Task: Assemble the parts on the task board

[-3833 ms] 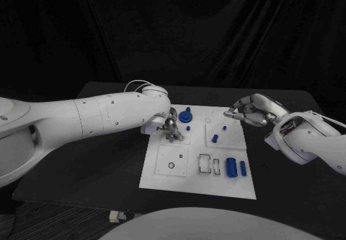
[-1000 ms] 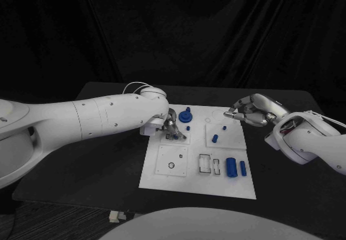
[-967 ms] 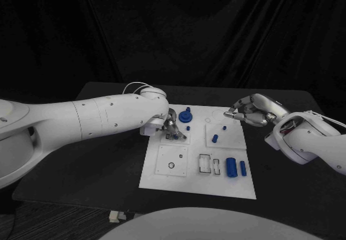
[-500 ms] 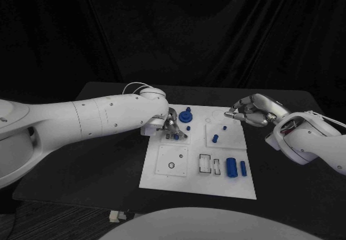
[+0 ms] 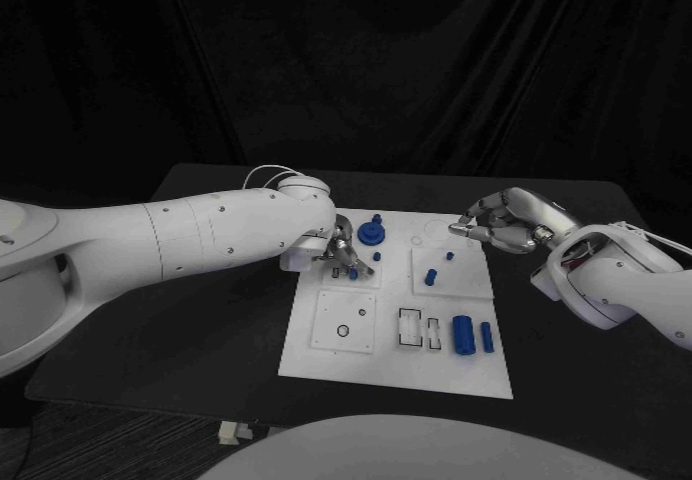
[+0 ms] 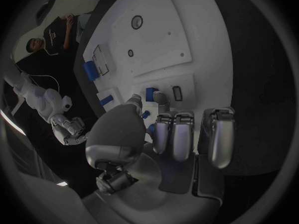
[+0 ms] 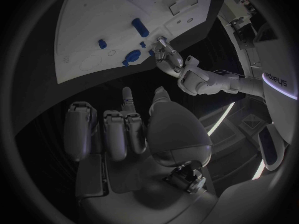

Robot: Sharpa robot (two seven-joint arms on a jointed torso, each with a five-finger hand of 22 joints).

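Note:
The white task board (image 5: 329, 355) lies in the middle of the table. My left hand (image 5: 340, 254) hangs over its upper left tile and holds thumb and a fingertip apart near a small blue part (image 5: 351, 272) in the tile. In the left wrist view that part (image 6: 150, 93) sits right beside a narrow slot (image 6: 177, 93). My right hand (image 5: 502, 224) hovers at the board's far right corner with its fingers curled in on nothing (image 7: 127, 119). A round blue part with a peg (image 5: 374, 234) stands at the far edge. A blue cylinder (image 5: 463, 335) lies near the front right.
Small blue pegs (image 5: 447, 256) stand in the right tile. A thinner blue rod (image 5: 486, 337) lies beside the cylinder, and two rectangular slots (image 5: 411, 327) are to its left. A ring mark (image 5: 343, 330) is on the front left tile. Black table surrounds the board.
My left hand has shifted very slightly over the upper left tile with nothing in its pinch. The right hand has stayed where it was.

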